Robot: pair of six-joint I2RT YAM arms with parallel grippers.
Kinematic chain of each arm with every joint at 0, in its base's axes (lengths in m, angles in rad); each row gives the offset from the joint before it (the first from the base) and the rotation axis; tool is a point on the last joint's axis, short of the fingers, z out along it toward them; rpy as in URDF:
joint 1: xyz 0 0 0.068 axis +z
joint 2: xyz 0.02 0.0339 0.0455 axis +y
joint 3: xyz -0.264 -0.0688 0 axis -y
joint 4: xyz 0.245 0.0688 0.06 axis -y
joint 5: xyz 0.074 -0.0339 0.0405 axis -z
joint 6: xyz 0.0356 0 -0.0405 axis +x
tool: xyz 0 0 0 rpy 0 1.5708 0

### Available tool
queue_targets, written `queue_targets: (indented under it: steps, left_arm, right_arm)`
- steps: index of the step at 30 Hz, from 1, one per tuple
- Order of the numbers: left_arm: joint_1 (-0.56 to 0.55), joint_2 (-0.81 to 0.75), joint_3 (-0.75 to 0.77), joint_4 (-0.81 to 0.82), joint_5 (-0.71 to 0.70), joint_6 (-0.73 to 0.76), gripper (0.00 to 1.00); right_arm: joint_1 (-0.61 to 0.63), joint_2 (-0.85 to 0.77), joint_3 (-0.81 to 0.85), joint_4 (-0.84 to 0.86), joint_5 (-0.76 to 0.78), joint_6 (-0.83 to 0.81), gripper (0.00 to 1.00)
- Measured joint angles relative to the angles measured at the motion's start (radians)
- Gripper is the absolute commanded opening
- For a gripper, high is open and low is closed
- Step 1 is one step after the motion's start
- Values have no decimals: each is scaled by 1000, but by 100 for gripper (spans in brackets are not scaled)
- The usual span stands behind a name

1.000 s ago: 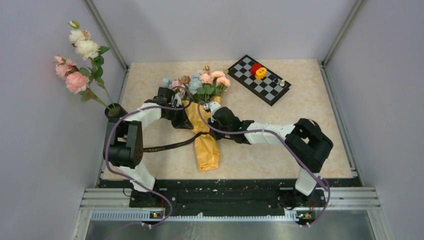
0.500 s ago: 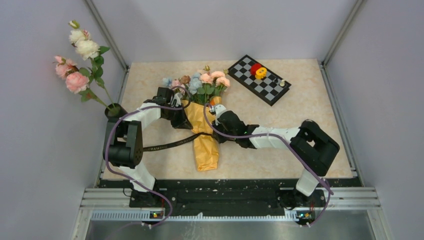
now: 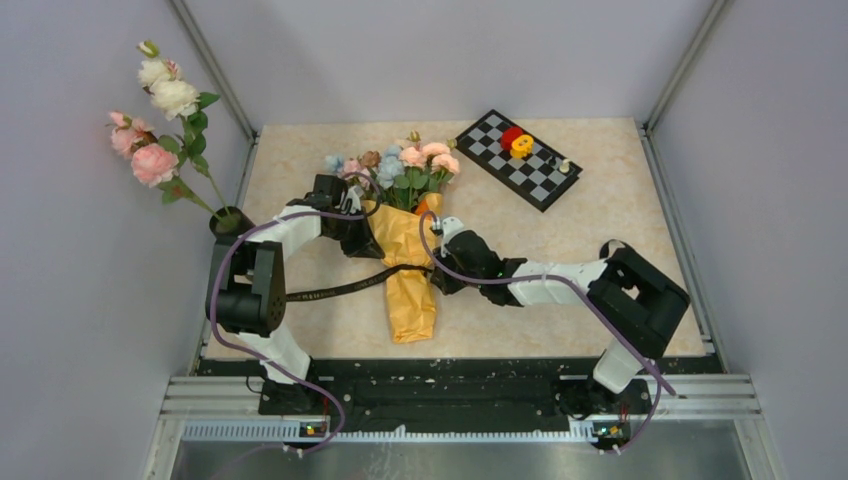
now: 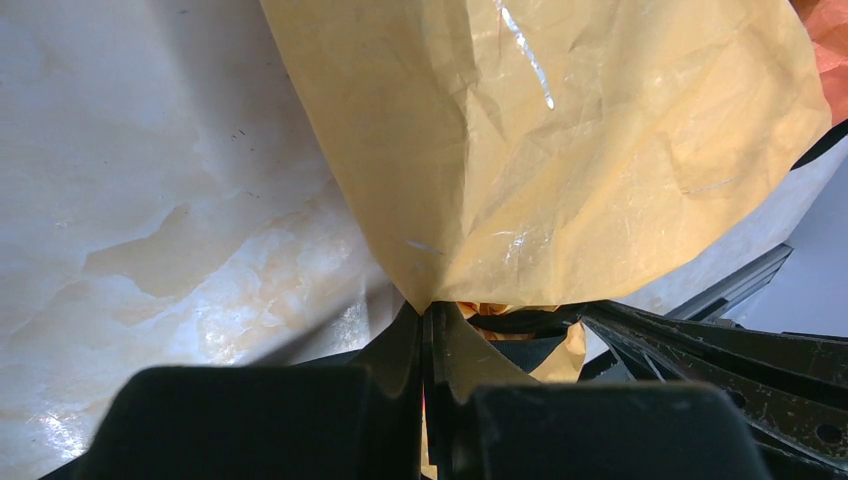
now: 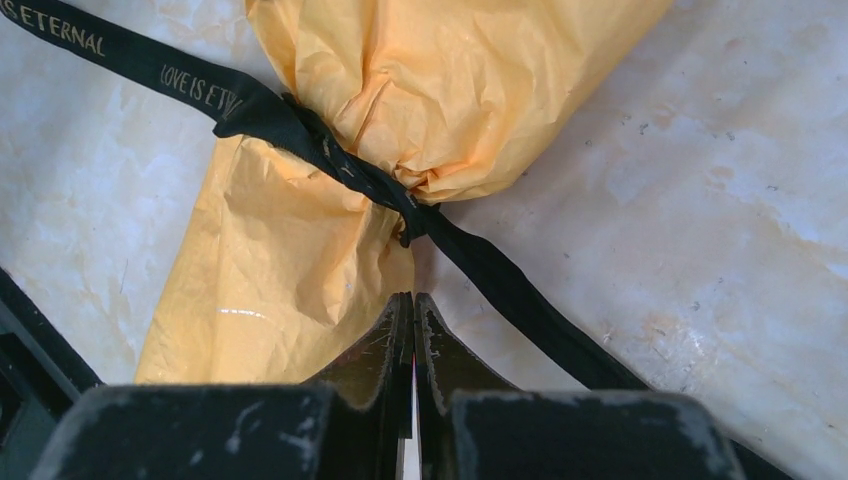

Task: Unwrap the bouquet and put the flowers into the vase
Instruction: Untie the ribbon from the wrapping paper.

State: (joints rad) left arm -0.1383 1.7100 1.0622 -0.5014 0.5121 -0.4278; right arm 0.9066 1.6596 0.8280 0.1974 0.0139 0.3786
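The bouquet (image 3: 412, 300) lies on the table in orange-yellow crinkled paper (image 4: 560, 130), its small pastel flowers (image 3: 410, 165) at the far end. A black ribbon (image 5: 300, 125) with gold lettering is knotted round its waist, one tail trailing left (image 3: 330, 292). My left gripper (image 4: 428, 305) is shut on a pinched edge of the paper at the bouquet's left side (image 3: 378, 243). My right gripper (image 5: 413, 297) is shut with nothing in it, its tips just short of the knot; a ribbon tail runs past on its right. The black vase (image 3: 230, 222) stands at the table's left edge.
Long-stemmed pink and white roses (image 3: 160, 130) stand in the vase and lean over the left wall. A chessboard (image 3: 545, 175) with a red and a yellow piece lies at the back right. Grey walls close in on both sides.
My right arm has drawn back toward the near right, its shut gripper moving only a little and still by the bouquet's tied waist. The left arm and the bouquet have stayed put.
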Motion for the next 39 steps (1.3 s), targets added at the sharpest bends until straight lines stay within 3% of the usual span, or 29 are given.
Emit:
queue_targets:
  steps: [3,7,11,28,39]
  left_arm:
    - [0,0,0,0,-1,0,0]
    - [0,0,0,0,-1,0,0]
    - [0,0,0,0,-1,0,0]
    - [1,0,0,0,0,1,0]
    - [2,0,0,-1,3,1,0]
  right_arm:
    - [0,-2,-5,-2,0,12,2]
    - [0,-18,-6,-2,7,19,13]
    - [0,-38,-7,-5,10,9,19]
    - [-19,47,194,-113,-20,-107,23]
    - [-22,105,209,-147,-49,-136,23]
